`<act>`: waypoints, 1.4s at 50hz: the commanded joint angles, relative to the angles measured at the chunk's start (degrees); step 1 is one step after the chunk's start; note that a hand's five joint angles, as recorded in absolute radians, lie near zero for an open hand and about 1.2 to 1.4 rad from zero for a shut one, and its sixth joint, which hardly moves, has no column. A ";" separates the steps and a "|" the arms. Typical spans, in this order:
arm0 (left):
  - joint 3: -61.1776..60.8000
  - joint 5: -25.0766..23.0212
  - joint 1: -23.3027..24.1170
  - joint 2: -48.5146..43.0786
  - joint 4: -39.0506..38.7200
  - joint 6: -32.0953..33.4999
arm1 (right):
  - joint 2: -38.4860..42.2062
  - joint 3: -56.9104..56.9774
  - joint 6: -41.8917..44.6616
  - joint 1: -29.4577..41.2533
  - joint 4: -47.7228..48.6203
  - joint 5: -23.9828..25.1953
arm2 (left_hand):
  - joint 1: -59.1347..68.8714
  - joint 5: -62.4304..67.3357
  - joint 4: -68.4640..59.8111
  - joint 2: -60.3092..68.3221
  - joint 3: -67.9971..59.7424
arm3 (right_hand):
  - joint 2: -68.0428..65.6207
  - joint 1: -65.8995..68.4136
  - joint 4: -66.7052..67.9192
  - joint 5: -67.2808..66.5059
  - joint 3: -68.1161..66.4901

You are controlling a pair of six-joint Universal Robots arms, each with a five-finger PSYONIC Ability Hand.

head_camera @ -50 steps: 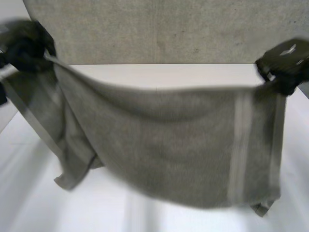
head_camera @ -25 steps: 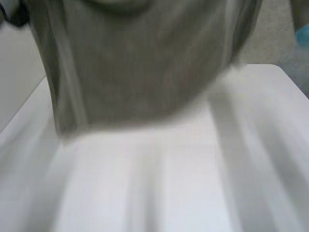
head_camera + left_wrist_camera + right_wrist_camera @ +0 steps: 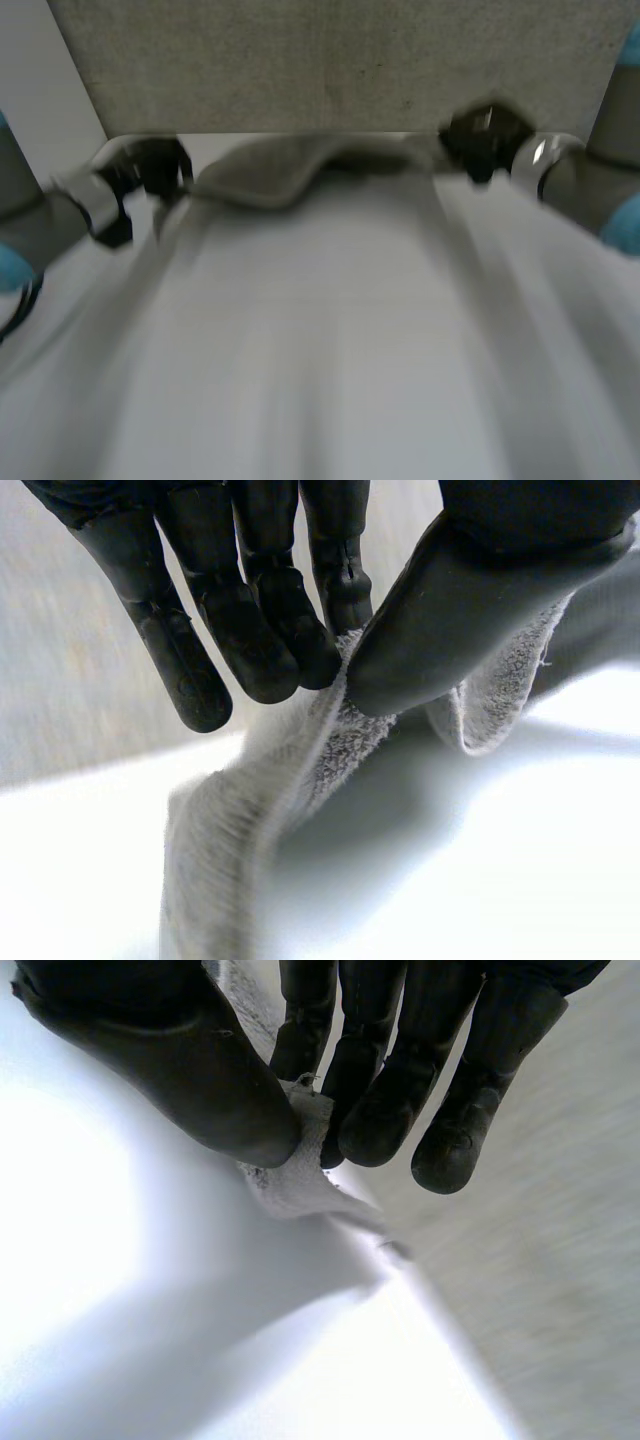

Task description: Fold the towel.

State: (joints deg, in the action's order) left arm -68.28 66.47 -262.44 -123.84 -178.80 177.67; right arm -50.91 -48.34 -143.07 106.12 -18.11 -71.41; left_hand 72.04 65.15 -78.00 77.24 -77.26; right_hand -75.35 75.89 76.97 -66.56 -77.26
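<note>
Left hand (image 3: 240, 620) first: straight fingers pressed against the thumb, pinching an edge of the towel (image 3: 240, 820), and the cloth trails from that pinch through the air above the table. The right hand (image 3: 380, 1080) has the same kind of grip, thumb against fingers, but on what looks like just a small nub of a corner. In the head view the left hand is at about 10 o'clock over the table and the right at about 1 o'clock. The towel is strung between them at 12 o'clock, humped up in the middle rather than flat.

What I'd worry about:
- That right pinch looks shallow. Any tug from the other hand and I think the corner pops out.
- The hump in the middle. If the hands drop it like that, the layers probably land wrinkled and the edges won't line up.
- It's swinging through the air toward the far edge, so a sloppy release could let it slide off the back.

The table (image 3: 320, 380) is plain white, smooth-looking, with nothing on it. Behind it at 12 o'clock stands a grey speckled panel (image 3: 340, 60), with a paler wall beside it around 11.
</note>
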 commanded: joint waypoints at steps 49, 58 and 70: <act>4.16 -1.88 3.96 -5.67 -6.57 15.43 | -0.97 -9.78 -0.72 -5.93 10.73 -11.64 | 7.96 4.85 -2.00 2.76 -2.74 | -4.65 4.11 3.03 -3.44 -2.74; 23.81 0.32 4.75 -21.35 0.99 15.78 | 10.39 2.46 -1.42 -2.59 11.52 -17.63 | 7.96 4.85 -2.00 2.76 -2.74 | -4.65 4.11 3.03 -3.44 -2.74; 33.92 4.44 5.71 -29.53 4.51 17.97 | 22.07 16.42 -0.46 -1.09 14.95 -22.20 | -45.48 -48.59 51.44 -50.68 50.69 | 6.62 -7.16 -8.24 7.82 8.53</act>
State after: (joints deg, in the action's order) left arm -35.44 67.82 -257.12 -152.56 -174.26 194.54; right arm -32.89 -37.34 -144.23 104.80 -4.25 -92.96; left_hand 58.68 51.66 -61.83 61.80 -62.14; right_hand -75.35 75.89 76.97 -66.56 -77.29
